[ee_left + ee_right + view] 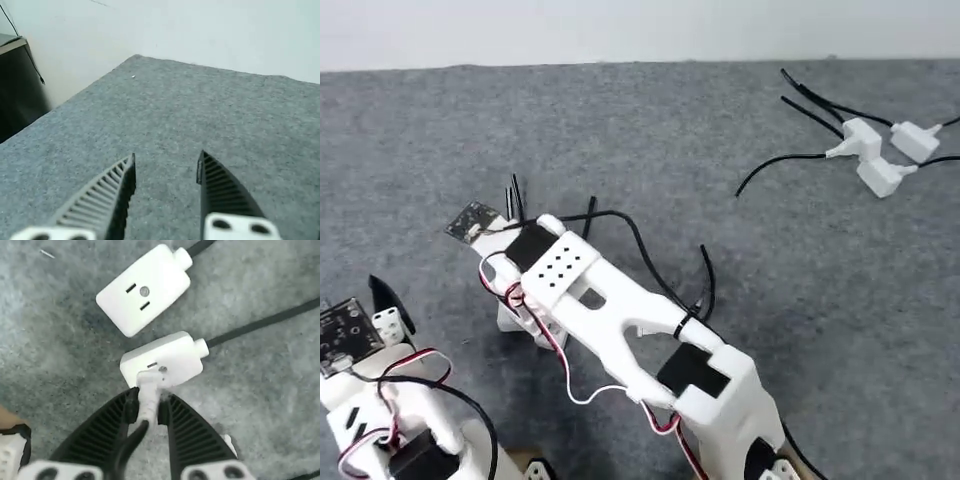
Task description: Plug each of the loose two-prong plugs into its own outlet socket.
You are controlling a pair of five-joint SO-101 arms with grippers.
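Note:
In the right wrist view my right gripper [148, 399] is shut on a white two-prong plug [146, 387] with a black cord. The plug's nose rests against the face of a white outlet socket [172, 357]; its prongs are hidden. Just beyond lies a second white socket [145, 287] with both slots bare. In the high view the right arm [560, 265] leans low over these sockets at centre left and covers them. My left gripper [167, 157] is open over bare carpet and sits at the near left [385, 300].
Three more white plug or socket pieces [880, 155] with black cords lie at the far right of the grey carpet [720, 130]. Black cords [640, 250] loop around the right arm. A white wall borders the far edge, with a dark cabinet [15, 85] beside it.

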